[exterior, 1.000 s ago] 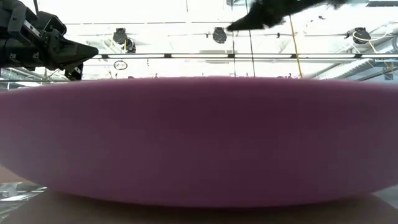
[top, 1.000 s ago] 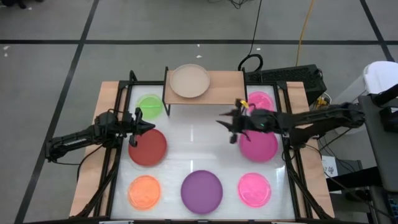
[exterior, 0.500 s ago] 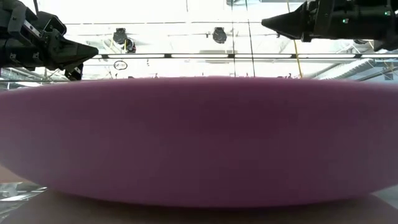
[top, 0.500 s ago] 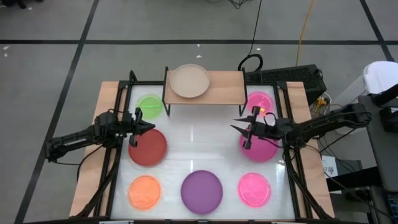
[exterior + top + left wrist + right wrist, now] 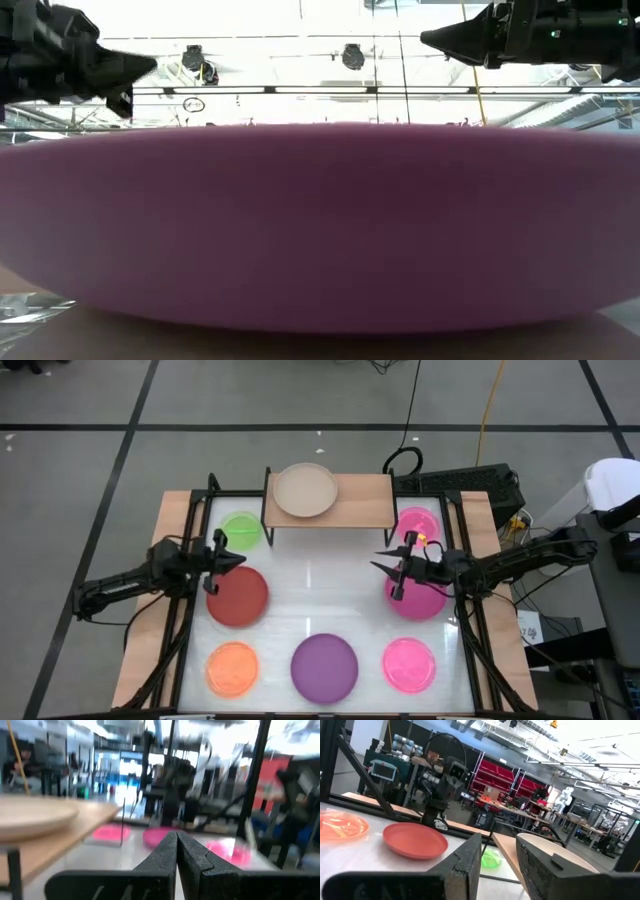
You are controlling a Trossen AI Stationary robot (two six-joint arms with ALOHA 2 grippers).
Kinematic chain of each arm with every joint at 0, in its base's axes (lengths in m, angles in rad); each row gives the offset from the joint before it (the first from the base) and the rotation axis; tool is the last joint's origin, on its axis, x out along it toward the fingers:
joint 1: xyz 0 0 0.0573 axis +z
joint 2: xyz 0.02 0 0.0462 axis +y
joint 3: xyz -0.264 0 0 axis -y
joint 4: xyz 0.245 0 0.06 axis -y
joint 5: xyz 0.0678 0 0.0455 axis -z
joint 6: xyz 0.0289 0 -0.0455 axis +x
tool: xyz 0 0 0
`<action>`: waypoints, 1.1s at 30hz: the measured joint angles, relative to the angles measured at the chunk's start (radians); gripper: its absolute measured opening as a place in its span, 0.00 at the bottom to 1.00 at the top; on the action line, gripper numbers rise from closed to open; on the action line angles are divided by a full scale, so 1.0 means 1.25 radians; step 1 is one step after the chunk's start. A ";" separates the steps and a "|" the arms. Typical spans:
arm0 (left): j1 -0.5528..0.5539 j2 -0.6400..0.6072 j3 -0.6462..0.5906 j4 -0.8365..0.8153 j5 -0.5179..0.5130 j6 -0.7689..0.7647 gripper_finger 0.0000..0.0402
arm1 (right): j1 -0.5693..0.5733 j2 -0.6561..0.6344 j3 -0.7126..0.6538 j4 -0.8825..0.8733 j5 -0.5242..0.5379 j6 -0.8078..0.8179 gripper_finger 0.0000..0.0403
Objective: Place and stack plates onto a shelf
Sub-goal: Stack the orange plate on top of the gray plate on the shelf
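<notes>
You see one round beige plastic plate (image 5: 305, 490) lying flat on the left end of the small light-wood shelf (image 5: 362, 500). On the white tabletop lie the green plate (image 5: 241, 530), dark red plate (image 5: 238, 597), orange plate (image 5: 232, 667), purple plate (image 5: 324, 667) and three pink-magenta plates (image 5: 409, 664).

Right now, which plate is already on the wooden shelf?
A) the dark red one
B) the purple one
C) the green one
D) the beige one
D. In the high view only the beige plate sits on the shelf, at its left end; the green plate, dark red plate and purple plate all lie on the white tabletop.
</notes>
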 joint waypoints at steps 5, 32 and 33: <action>0.000 0.000 0.000 0.210 0.000 -0.131 0.02 | 0.000 0.000 0.000 -0.012 0.001 -0.006 0.26; -0.128 0.289 0.001 0.516 -0.149 -0.085 0.02 | -0.018 0.000 0.000 -0.038 0.004 0.001 0.26; -0.134 0.305 0.001 0.537 -0.152 -0.088 0.02 | -0.018 0.000 0.000 -0.038 0.004 0.001 0.26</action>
